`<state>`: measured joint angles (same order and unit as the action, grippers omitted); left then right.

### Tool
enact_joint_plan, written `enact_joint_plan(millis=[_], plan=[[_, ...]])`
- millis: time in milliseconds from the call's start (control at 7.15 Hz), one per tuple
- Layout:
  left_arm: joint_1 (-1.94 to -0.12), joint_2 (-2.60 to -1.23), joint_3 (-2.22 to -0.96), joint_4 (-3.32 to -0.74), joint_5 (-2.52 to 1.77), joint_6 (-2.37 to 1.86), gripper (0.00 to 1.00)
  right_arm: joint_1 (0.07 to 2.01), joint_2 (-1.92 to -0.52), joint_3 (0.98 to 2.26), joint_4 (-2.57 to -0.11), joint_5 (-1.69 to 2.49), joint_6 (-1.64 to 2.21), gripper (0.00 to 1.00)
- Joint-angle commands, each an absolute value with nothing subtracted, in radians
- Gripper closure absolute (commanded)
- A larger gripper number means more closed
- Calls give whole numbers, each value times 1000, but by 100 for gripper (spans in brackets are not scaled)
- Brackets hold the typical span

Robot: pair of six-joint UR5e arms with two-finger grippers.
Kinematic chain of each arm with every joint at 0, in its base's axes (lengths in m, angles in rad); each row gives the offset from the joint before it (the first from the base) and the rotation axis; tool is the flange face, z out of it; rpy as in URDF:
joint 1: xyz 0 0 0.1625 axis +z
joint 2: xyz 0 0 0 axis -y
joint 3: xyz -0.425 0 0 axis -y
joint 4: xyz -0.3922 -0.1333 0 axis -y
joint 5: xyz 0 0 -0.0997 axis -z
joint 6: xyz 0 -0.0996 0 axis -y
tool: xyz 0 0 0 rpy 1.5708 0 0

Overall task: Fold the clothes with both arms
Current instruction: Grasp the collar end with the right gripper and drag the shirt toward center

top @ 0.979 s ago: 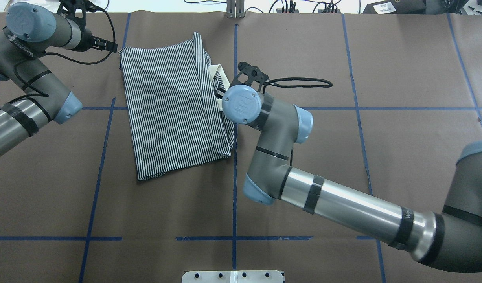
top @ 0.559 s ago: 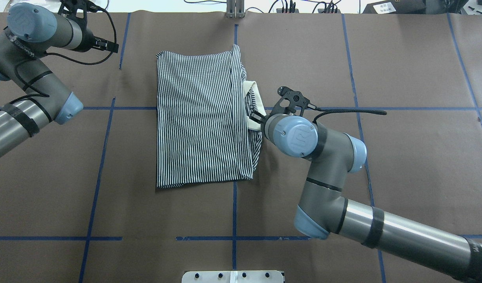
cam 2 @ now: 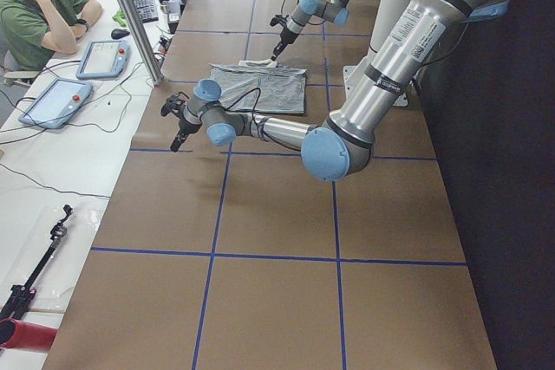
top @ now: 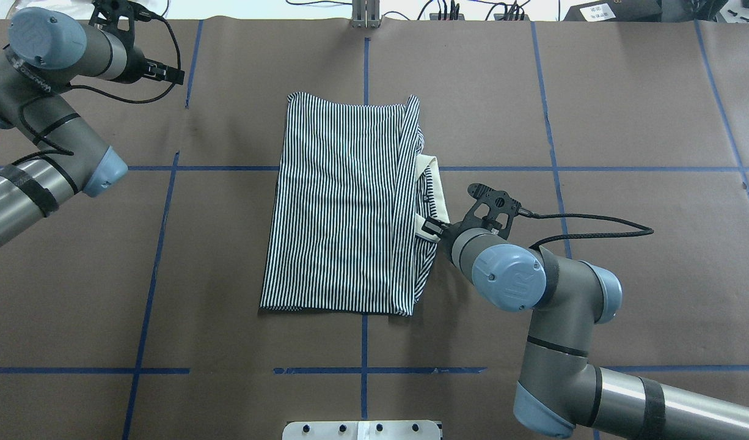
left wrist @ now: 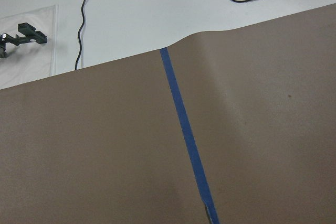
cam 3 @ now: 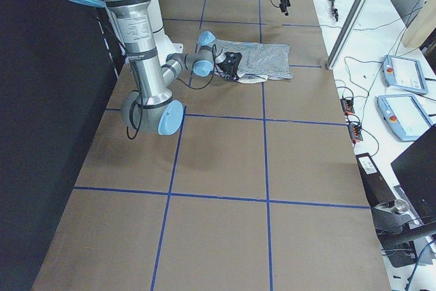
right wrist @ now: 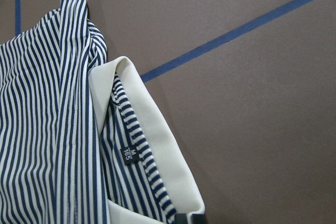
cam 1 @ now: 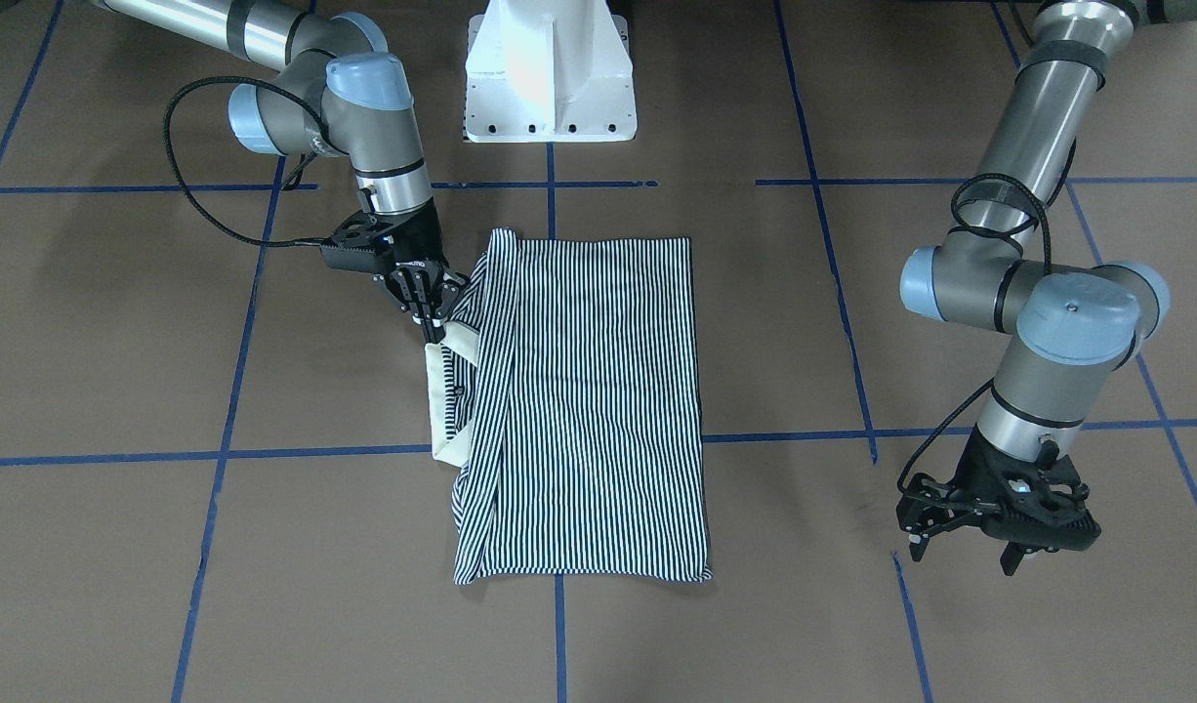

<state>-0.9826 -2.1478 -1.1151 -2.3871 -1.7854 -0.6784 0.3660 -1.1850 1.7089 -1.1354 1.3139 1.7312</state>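
Observation:
The striped polo shirt [top: 344,201] lies folded into a tall rectangle at the table's middle; it also shows in the front view [cam 1: 589,391]. Its cream collar [top: 434,183] sticks out on the shirt's right edge. My right gripper [top: 432,228] is shut on the collar's near end, low at the table; the right wrist view shows the collar [right wrist: 157,129] and size tag just above the fingertips [right wrist: 189,217]. My left gripper [cam 1: 965,547] is open and empty, hovering over bare table far to the shirt's left, near the far edge [top: 167,72].
The white pedestal base [cam 1: 550,68] stands at the near table edge. Blue tape lines [top: 363,370] grid the brown table cover. A metal post [top: 363,15] and cables sit at the far edge. An operator [cam 2: 39,6] and teach pendants [cam 2: 52,101] are beyond it.
My right gripper has dragged the shirt by its collar to the right and toward the robot, from the left-middle to the table's centre. The left arm has not moved.

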Motion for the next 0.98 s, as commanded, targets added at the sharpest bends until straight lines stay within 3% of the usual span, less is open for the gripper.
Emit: enact_joint_plan(millis=[0, 280, 419, 559, 839], plan=[[-979, -2131, -1143, -2387, -1787, -680, 0, 365, -1192, 1707, -1137, 1313, 1724, 100], [-976, -2129, -1143, -2387, -1787, -680, 0, 367, -1210, 1710, -1137, 1315, 1682, 100], [-974, -2129, -1143, -2387, -1786, -680, 0, 367, -1212, 1710, -1138, 1318, 1649, 20], [-971, -2129, -1144, -2387, -1787, -680, 0, 367, -1213, 1730, -1140, 1319, 1608, 0], [-971, -2129, -1143, -2385, -1787, -680, 0, 361, -1212, 1874, -1324, 1334, 1488, 0]])
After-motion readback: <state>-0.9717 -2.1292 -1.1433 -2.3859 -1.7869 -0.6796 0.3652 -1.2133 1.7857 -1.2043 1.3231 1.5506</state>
